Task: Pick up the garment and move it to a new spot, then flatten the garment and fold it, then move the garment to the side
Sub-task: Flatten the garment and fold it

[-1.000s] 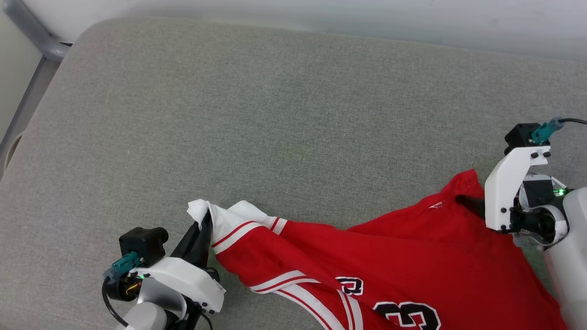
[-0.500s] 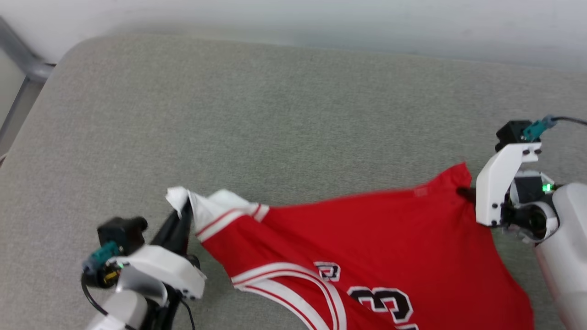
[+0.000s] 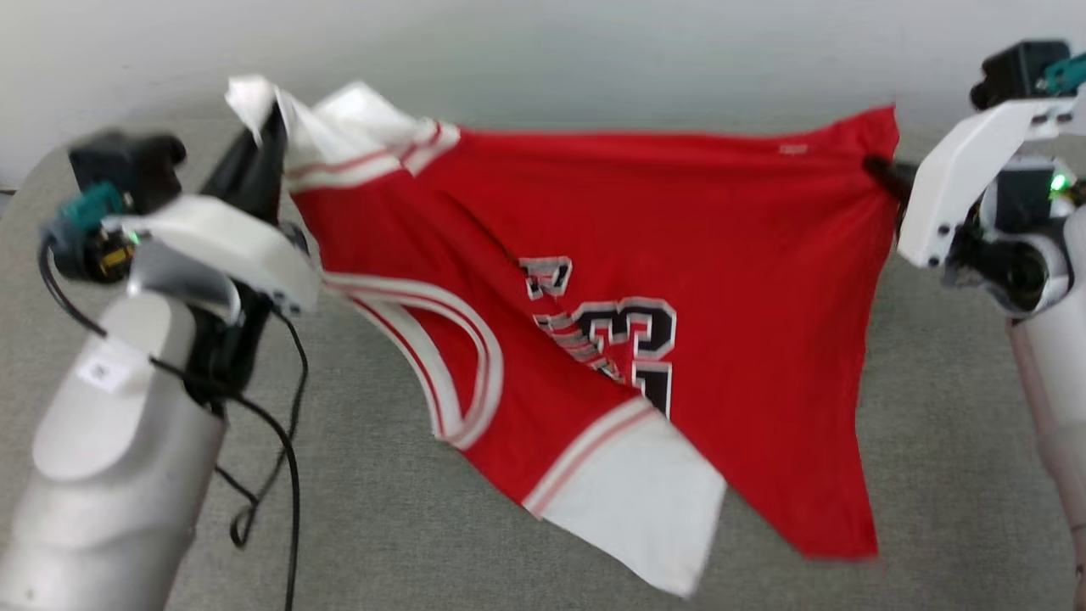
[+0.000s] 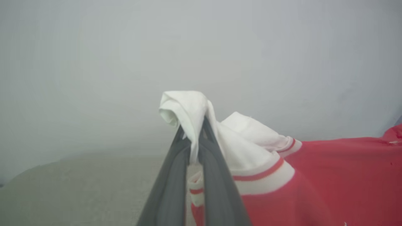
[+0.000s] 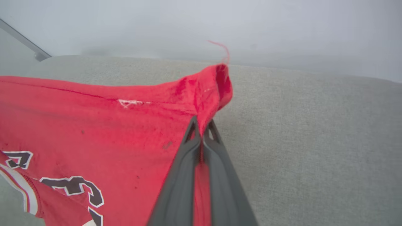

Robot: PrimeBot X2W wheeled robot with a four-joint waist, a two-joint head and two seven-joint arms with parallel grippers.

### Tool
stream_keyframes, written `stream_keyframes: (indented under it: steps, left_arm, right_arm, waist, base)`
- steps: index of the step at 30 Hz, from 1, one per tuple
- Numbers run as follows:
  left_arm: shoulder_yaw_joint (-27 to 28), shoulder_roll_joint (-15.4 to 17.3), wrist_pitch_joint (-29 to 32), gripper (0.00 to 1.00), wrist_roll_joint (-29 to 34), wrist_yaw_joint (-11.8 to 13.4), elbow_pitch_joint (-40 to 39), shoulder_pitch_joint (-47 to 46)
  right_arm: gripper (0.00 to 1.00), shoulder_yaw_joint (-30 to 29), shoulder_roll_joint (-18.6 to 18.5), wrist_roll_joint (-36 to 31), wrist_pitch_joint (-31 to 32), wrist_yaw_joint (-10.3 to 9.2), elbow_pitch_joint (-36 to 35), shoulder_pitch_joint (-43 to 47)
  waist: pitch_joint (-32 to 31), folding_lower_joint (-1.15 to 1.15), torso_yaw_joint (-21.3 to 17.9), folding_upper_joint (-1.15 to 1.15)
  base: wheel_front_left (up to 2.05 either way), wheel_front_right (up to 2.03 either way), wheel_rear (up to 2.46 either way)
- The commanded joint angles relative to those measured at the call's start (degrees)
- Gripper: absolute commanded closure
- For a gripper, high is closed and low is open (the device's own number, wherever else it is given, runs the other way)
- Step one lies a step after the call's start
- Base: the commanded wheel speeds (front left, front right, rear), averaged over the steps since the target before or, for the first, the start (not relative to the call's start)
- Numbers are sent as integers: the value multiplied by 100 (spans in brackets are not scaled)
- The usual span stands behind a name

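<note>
The jersey (image 3: 721,221) hangs across most of the head view, stretched by its top edge between the two arms. Its number 3 (image 3: 632,339) sits in the middle, and a white sleeve (image 3: 645,501) droops toward the bottom of the frame. Whether that low end touches the grey cushion (image 3: 933,424) beneath cannot be told.

At upper left, the left end effector (image 3: 273,119) is clamped on the other white sleeve (image 3: 356,119). At upper right, the right end effector (image 3: 878,168) is pinched shut on a red corner.

This looks like the first step, with the jersey picked up and carried. The next move calls for both arms to travel together at the same spread. They should then lower so the hanging end lands first and the rest lays out flat.
</note>
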Motion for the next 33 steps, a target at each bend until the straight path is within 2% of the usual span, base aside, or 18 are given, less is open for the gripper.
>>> stream_keyframes:
  steps: [1,10,18,27,33]
  left_arm:
    - [22,21,-27,100,52,-64,228,-489]
    - [-108,-212,-360,100,390,-213,1701,-2444]
    - [-185,-147,-600,100,649,-293,2719,-3824]
    - [-271,134,-667,100,925,-383,3117,-5170]
    - [-383,150,-694,100,1013,-464,3266,-5722]
  right_arm:
    - [100,-83,5,-87,-168,-7,64,-323]
    - [100,-282,73,-407,-925,-8,457,-1494]
    - [100,-261,94,-729,-1519,-8,803,-2585]
    - [100,-317,114,-987,-1791,-10,1010,-3615]
    - [100,-293,167,-1024,-1933,-9,1121,-4076]
  waist:
    - [42,0,-97,0]
    - [230,0,-242,0]
    - [534,0,-343,0]
    - [1315,0,-436,0]
    - [1913,0,-443,0]
  base:
    - [0,0,0]
    - [0,0,0]
    - [0,0,0]
    - [0,0,0]
    - [0,0,0]
